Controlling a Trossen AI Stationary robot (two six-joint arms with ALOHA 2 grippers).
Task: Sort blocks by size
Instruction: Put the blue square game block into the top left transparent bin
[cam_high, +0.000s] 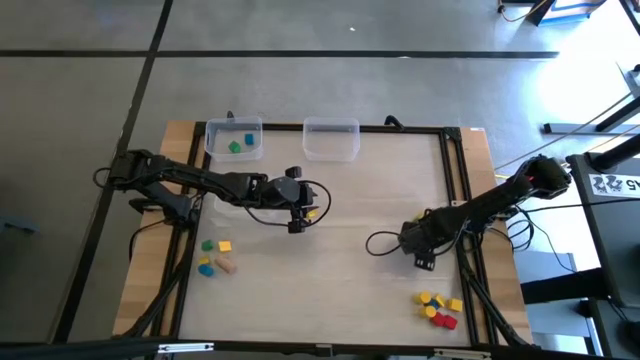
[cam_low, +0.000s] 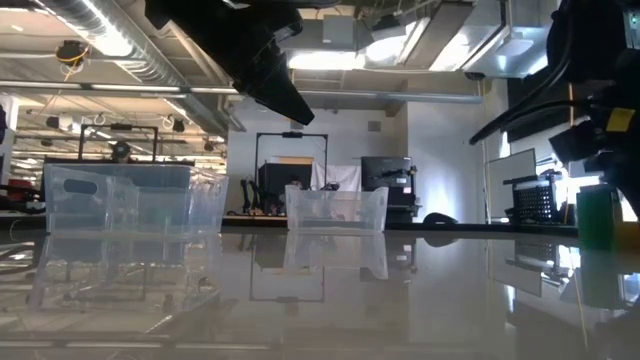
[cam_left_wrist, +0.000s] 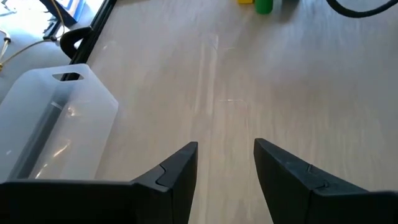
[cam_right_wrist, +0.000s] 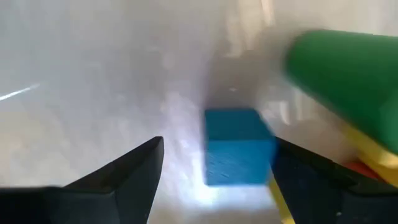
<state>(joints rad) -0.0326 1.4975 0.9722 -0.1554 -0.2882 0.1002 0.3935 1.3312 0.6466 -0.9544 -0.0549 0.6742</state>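
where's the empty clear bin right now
In the high view the empty bin sits at the table's far edge near the middle, just right of the bin holding blue and green blocks.

A blue block (cam_right_wrist: 238, 146) sits beside a green cylinder (cam_right_wrist: 348, 78), with yellow and red pieces at its edge. 3 clear bins (cam_high: 331, 139) stand on the pale wood table (cam_high: 350, 240). The gripper fingers (cam_left_wrist: 177, 174) are black.

L hand (cam_high: 297, 212) mid-table | R hand (cam_high: 424, 262) near blocks (cam_high: 438, 308) — two bins (cam_high: 332, 140) far edge
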